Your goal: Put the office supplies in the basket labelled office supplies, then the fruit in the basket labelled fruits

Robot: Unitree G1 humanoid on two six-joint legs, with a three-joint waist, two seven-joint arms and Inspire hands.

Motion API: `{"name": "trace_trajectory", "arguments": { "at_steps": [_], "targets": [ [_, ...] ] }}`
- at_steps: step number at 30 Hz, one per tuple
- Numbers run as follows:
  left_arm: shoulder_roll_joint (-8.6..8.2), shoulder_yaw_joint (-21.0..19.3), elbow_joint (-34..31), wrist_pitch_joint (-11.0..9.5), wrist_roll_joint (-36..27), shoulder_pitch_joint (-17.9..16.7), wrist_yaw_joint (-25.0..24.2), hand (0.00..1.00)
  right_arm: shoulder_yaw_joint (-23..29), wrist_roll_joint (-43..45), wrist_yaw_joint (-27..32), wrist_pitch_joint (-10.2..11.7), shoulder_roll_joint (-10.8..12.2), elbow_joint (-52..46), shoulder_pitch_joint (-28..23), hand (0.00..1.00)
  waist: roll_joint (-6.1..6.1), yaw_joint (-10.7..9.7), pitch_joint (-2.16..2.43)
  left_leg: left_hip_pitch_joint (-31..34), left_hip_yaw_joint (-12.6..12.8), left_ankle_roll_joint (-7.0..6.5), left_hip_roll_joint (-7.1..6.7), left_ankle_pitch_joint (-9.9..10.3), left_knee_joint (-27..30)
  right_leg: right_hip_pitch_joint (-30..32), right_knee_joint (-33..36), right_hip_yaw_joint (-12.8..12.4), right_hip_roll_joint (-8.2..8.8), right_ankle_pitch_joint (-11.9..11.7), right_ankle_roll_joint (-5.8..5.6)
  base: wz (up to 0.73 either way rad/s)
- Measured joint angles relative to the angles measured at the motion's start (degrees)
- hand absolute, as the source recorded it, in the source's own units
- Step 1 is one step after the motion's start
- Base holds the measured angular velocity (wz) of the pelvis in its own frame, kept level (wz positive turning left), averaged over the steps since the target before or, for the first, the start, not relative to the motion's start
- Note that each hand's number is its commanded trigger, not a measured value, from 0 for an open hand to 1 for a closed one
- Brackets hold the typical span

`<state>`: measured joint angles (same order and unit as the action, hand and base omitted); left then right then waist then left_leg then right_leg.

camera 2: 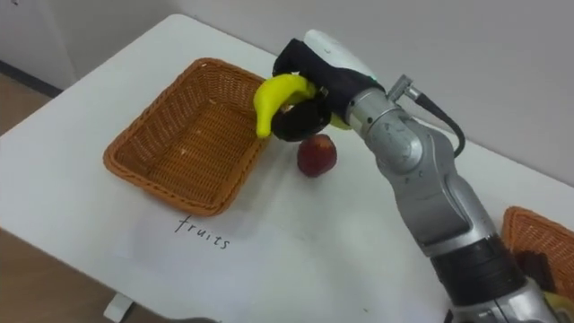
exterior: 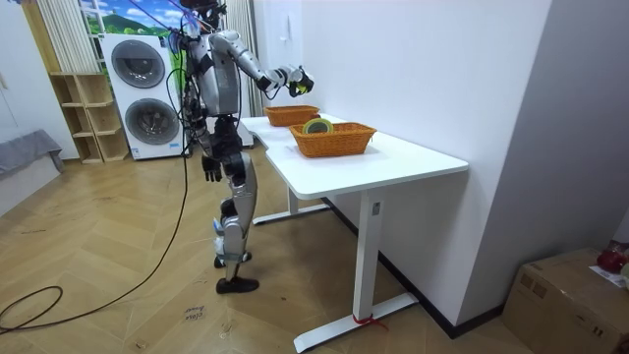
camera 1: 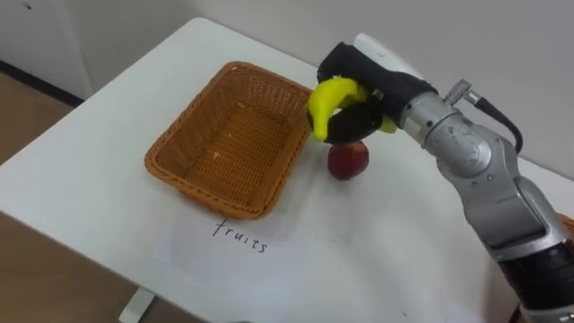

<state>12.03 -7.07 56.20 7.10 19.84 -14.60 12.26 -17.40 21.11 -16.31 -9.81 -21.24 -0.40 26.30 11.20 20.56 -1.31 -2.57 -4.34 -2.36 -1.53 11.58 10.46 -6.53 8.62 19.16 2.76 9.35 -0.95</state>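
We see the right hand [camera 1: 352, 74] reaching in from the right over the white table [camera 1: 108, 179], its dark fingers curled round a yellow banana [camera 1: 330, 97]. The banana is held in the air, just beside the right-hand rim of the fruit basket [camera 1: 208, 193] and not over its inside. Directly below the hand a red apple [camera 1: 348, 160] lies on the tabletop, near the basket's far right corner but outside it (whether fingers and apple touch we cannot tell). A handwritten label [camera 1: 240, 236] is on the table in front of the basket's near rim.

In the right eye view a second basket [camera 2: 536, 231] shows at the lower right, well apart from the first.

In the room view the robot stands upright at the table's far end, in front of two stacked washing machines [exterior: 145, 96], with one arm stretched out over the tabletop. Its left hand [exterior: 211, 170] hangs beside its thigh, open. The nearer basket there holds a greenish round thing [exterior: 316, 126].
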Motion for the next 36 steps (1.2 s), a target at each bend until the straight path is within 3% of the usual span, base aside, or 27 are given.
{"name": "trace_trajectory", "arguments": {
  "at_steps": [7, 15, 18, 19, 20, 21, 33, 36],
  "targets": [
    [0.08, 0.10, 0.01, 0.44, 0.76, -0.37, -0.57, 0.00, -2.17, 1.61, 0.87, -0.01, 3.29, 1.51, 1.11, 1.00, -0.27, 0.84, -0.19, 0.01, -1.81, -0.06, -0.38, -0.02, 0.26, -1.12, -0.01, 1.47, 0.15, 0.01, -0.02, 0.15],
    [0.03, 0.54, -0.21, 1.39, 1.10, -0.56, -0.65, 0.00, -2.55, 1.22, 3.22, -0.07, 3.59, 4.56, 3.29, 0.97, -0.40, 2.06, -0.27, 0.98, -3.74, -0.09, -1.00, -0.07, 0.47, -1.07, -0.04, 2.42, 0.20, 0.23, -0.36, 0.15],
    [0.02, 0.49, -0.20, 1.73, 1.11, -0.87, -0.65, 0.00, -3.80, 1.26, 3.85, -0.04, 3.59, 5.59, 4.06, 0.71, -0.42, 2.49, -0.26, 1.10, -3.91, -0.15, -1.09, -0.10, 0.52, -0.98, -0.10, 2.36, 0.29, 0.24, -0.37, 0.00],
    [0.01, 0.49, -0.21, 1.74, 1.11, -0.86, -0.65, 0.00, -3.93, 1.25, 4.08, -0.03, 3.60, 5.99, 4.12, 0.34, -0.42, 2.70, -0.26, 1.10, -3.91, -0.16, -1.09, -0.11, 0.52, -0.98, -0.10, 2.30, 0.32, 0.25, -0.39, 0.03],
    [-0.01, 0.50, -0.21, 1.73, 1.11, -0.75, -0.65, 0.00, -4.01, 1.25, 4.52, -0.03, 3.61, 6.73, 4.12, 0.11, -0.41, 3.16, -0.26, 1.10, -3.95, -0.18, -1.07, -0.12, 0.53, -0.97, -0.11, 2.28, 0.42, 0.29, -0.43, 0.05],
    [-0.01, 0.49, -0.21, 1.74, 1.10, -0.73, -0.65, 0.00, -4.01, 1.25, 4.96, -0.04, 3.60, 7.17, 4.12, 0.00, -0.39, 3.34, -0.24, 1.10, -4.16, -0.23, -1.14, -0.15, 0.65, -0.96, -0.12, 2.28, 0.60, 0.42, -0.64, 0.08],
    [-0.23, 0.47, -2.06, 2.30, 5.64, -0.96, -0.57, 0.00, -6.46, 0.47, 8.29, 0.51, 3.96, 11.46, 6.39, 0.00, -0.76, 5.71, -0.07, 1.40, -4.13, -0.38, -1.44, -0.25, 1.18, -0.98, -0.10, 3.09, 1.00, 0.62, -0.91, 0.01],
    [-0.28, 0.46, -2.35, 2.52, 5.80, -1.13, -0.57, 0.00, -6.45, 0.49, 8.28, 0.50, 3.96, 11.55, 6.39, 0.00, -1.09, 6.27, 0.24, 1.73, -4.14, -0.32, -1.45, -0.36, 1.21, -0.92, -0.03, 4.08, 1.05, 0.62, -0.91, 0.00]
  ]
}}
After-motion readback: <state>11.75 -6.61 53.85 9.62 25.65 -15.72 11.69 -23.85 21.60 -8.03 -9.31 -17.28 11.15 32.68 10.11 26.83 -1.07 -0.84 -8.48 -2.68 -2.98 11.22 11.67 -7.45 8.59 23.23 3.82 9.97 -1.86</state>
